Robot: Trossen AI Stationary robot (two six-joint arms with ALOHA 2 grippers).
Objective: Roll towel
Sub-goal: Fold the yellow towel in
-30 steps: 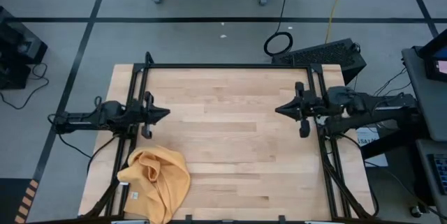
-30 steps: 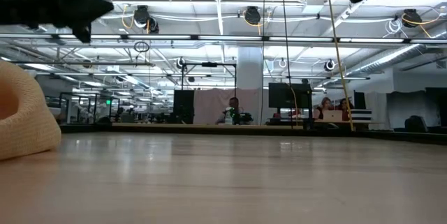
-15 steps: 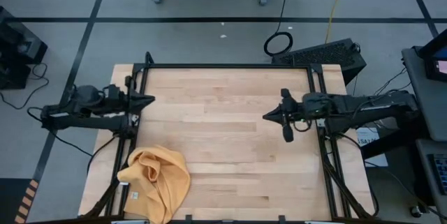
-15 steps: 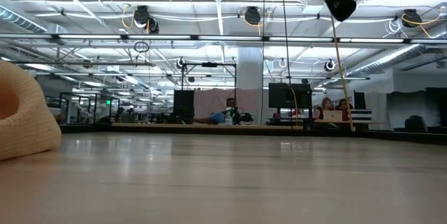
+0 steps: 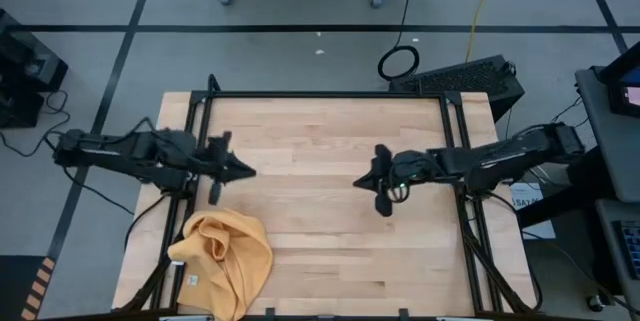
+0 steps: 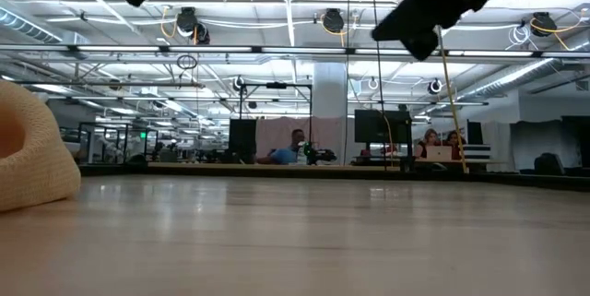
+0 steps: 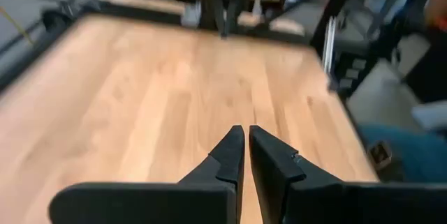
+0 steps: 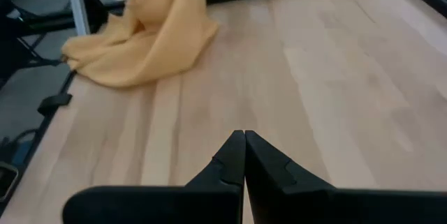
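The mustard-yellow towel (image 5: pixel 225 259) lies crumpled in a heap at the table's near left corner, a small white tag (image 5: pixel 189 280) at its near edge; it also shows in the low view (image 6: pixel 32 153) and the right wrist view (image 8: pixel 147 32). My left gripper (image 5: pixel 250 172) hangs shut above the table's left part, a little beyond the towel, touching nothing. My right gripper (image 5: pixel 360 181) is shut above the table's middle right, fingertips together (image 8: pixel 244 135), well clear of the towel.
A black frame (image 5: pixel 320 94) runs along the table's far edge and down both sides. Bare wood (image 5: pixel 330 241) spreads between the two grippers and right of the towel. People sit in the room beyond the table (image 6: pixel 300 147).
My left gripper first drew back toward the table's left edge and rose, then swung out toward the table's middle, ending above the towel's far side. My right gripper moved steadily toward the table's middle and sank. Both stayed shut. The towel has not moved.
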